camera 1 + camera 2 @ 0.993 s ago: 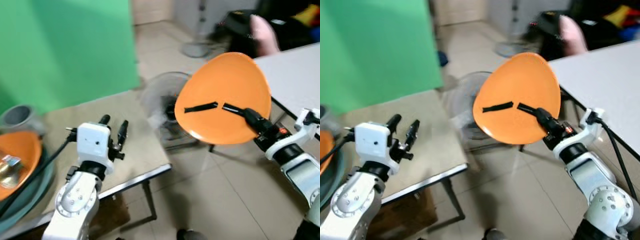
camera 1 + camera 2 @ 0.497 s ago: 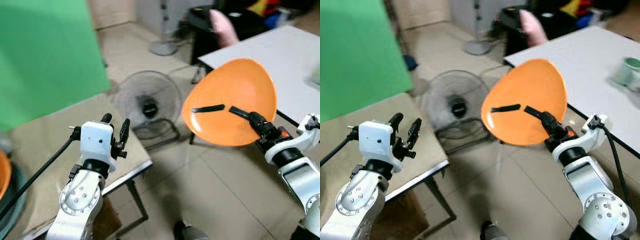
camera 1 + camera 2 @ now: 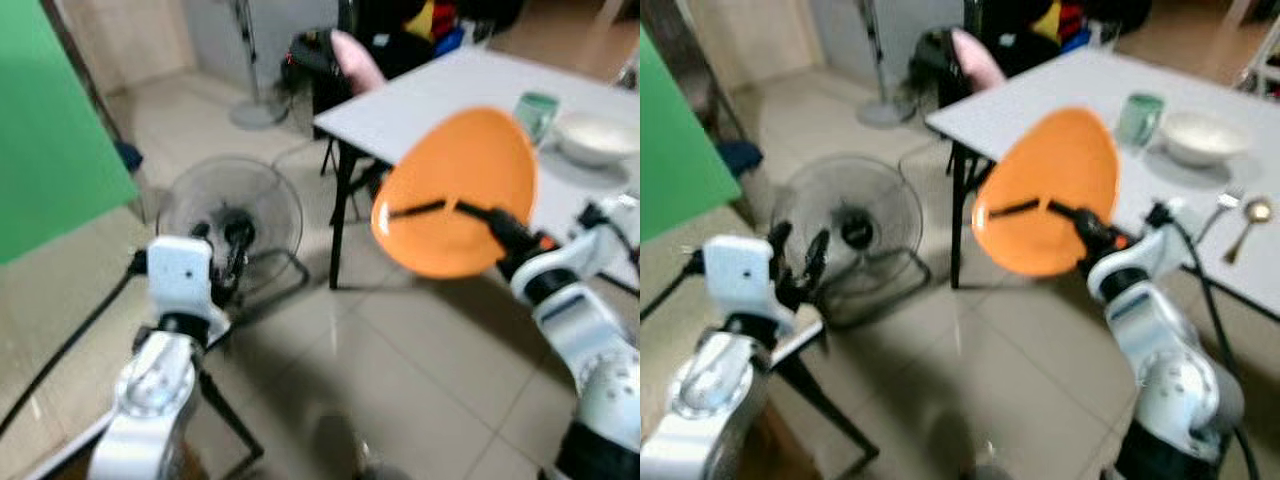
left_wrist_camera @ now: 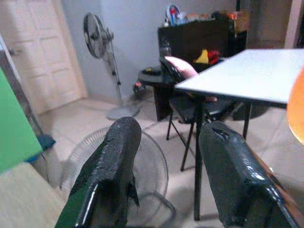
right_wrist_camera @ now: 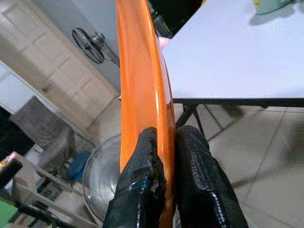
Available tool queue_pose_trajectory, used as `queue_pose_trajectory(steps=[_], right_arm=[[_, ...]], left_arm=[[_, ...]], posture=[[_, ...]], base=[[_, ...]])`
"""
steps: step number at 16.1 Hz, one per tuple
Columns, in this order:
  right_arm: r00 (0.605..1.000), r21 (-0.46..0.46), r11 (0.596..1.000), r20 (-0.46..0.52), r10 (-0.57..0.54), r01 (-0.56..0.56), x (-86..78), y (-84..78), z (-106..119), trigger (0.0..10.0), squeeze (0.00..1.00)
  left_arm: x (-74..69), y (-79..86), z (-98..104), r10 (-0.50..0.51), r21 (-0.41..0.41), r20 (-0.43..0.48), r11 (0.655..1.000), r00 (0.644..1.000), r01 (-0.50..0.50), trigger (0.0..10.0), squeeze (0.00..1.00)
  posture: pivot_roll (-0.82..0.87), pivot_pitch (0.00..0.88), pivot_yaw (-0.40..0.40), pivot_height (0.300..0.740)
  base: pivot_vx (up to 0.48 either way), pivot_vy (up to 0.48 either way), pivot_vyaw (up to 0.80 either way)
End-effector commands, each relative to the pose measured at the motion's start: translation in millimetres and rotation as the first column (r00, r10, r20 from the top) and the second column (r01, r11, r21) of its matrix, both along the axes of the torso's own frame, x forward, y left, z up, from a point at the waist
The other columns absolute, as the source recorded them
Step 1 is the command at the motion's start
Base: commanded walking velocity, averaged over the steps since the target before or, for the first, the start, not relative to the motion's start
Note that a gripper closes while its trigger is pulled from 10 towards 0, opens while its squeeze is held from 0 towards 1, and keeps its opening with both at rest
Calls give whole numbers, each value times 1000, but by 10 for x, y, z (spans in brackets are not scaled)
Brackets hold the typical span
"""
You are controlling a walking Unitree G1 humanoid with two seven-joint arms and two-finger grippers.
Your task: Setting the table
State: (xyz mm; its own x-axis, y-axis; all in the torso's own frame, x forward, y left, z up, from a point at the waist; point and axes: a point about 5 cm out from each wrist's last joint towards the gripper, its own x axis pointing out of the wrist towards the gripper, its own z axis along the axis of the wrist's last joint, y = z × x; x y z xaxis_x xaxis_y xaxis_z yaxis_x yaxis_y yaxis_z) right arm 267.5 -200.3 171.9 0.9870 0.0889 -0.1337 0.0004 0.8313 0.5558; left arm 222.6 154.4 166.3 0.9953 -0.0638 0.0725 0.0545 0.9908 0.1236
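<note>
On the white table (image 3: 1060,105), I see a green cup (image 3: 1139,118) and a white bowl (image 3: 1198,136); contents indiscernible. My right gripper (image 5: 164,156) clamps the orange plate (image 3: 456,190) by its rim, tilted up, long axis toward the table. My left gripper (image 4: 166,156) stands released.

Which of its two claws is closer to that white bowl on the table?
The right gripper, shut on the orange plate, is just left of the white bowl. The left gripper hangs far off by the floor fan.

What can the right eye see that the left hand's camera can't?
The right eye view has the green cup, white bowl, fork, spoon and the right hand pinching the orange plate. The left wrist view has the tall standing fan and white door. Both have the white table and floor fan.
</note>
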Motion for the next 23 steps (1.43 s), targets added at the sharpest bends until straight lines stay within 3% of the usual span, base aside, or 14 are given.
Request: queue_pose_trajectory(steps=[1, 5, 7, 14, 18, 23], right_arm=[[997, -3, 998, 53, 65, -65, 24, 124, 94, 10000, 0], [994, 1, 995, 47, 95, -95, 73, 212, 68, 10000, 0], [987, 11, 988, 35, 155, -156, 110, 312, 22, 10000, 0], [970, 28, 969, 11, 244, -244, 113, 499, -58, 10000, 0], [952, 151, 942, -24, 306, -299, 98, 612, -123, 10000, 0], [941, 294, 909, -70, 330, -297, 110, 636, -197, 10000, 0]], left_arm=[[-6, 74, 12, 28, 11, 2, 1000, 1000, -28, 10000, 0], [-15, 177, 15, 54, 30, 3, 998, 999, -54, 10000, 0], [-20, 264, 33, 74, 38, 6, 996, 997, -74, 10000, 0], [-33, 311, 23, 90, 39, -7, 995, 996, -90, 10000, 0], [-45, 325, 8, 89, 42, -17, 995, 996, -88, 10000, 0], [-55, 299, 6, 49, 37, -25, 998, 998, -49, 10000, 0]], posture=[[-97, 0, 23, 740], [-88, 0, 15, 740], [-79, 0, 14, 740], [-69, 0, 16, 740], [-70, 0, 16, 740], [-68, 0, 18, 740]], base=[[259, 0, -800], [274, 0, -797], [349, 0, 0], [404, 0, 0], [428, 0, 0], [341, 0, 0]])
